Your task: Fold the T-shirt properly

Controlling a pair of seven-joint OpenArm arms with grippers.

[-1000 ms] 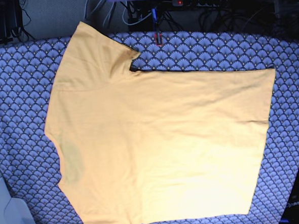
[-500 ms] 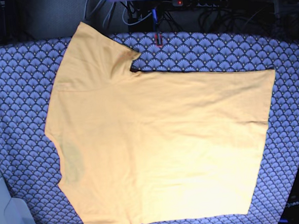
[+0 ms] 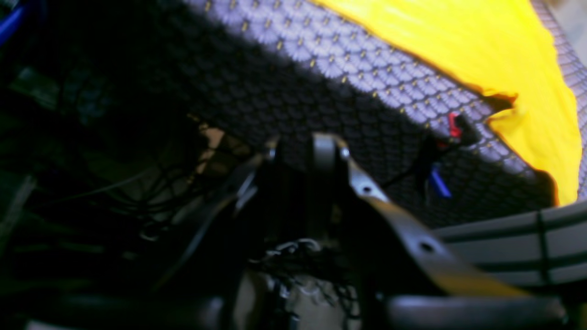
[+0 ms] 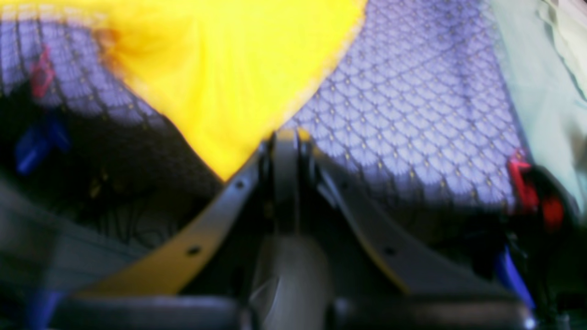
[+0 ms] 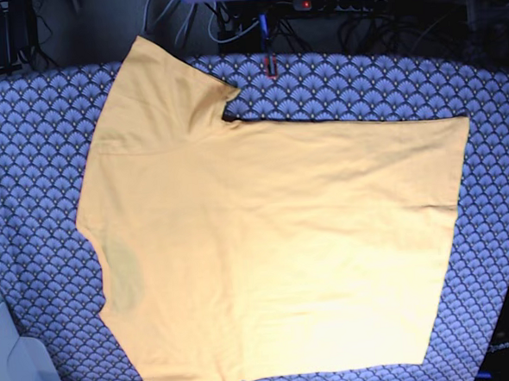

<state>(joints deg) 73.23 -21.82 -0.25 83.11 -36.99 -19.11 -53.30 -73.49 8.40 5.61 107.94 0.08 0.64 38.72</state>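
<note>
Yellow-orange and unprinted, the T-shirt (image 5: 267,250) lies flat on the blue-grey scallop cloth (image 5: 27,152), long axis left to right, neck left, hem right, one sleeve pointing far; the left gripper (image 3: 298,151) is part open and the right gripper (image 4: 284,142) shows fingers together, both holding nothing.

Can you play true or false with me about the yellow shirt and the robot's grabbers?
1. The T-shirt lies spread out flat on the patterned cloth. True.
2. The T-shirt has a big picture printed on it. False: it is plain yellow-orange.
3. The left gripper is pinching the shirt. False: it is part open, over the cloth, holding nothing.
4. One sleeve points toward the far edge of the table. True.
5. The right gripper is wide open. False: it is shut.
</note>
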